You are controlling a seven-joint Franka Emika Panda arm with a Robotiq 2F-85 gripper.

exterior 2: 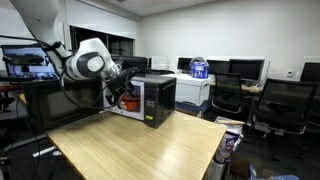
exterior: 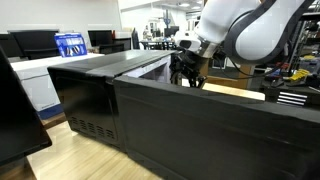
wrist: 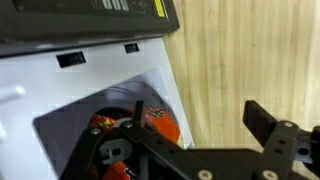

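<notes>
Gripper (wrist: 186, 142) jaws spread, nothing pinched; hangs at the mouth of the open microwave (wrist: 80, 85); orange item (wrist: 160, 124) lies inside on the white floor, just past the fingertips, contact can't be told; looks like the reach-in step; next move needs jaws straddling it without clipping the microwave; item looks crinkly, orange with dark print, probably soft; microwave sits on a wood table (wrist: 240, 50)

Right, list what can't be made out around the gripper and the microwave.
- Orange thing, wrist view: the gripper covers most of it; its kind is unclear.
- Gripper in an exterior view: too small and dark to tell open from shut.
- Microwave: its panel is cut off by the wrist view's top edge.
- Gripper's lower end in an exterior view: hidden behind the microwave's open door.
</notes>
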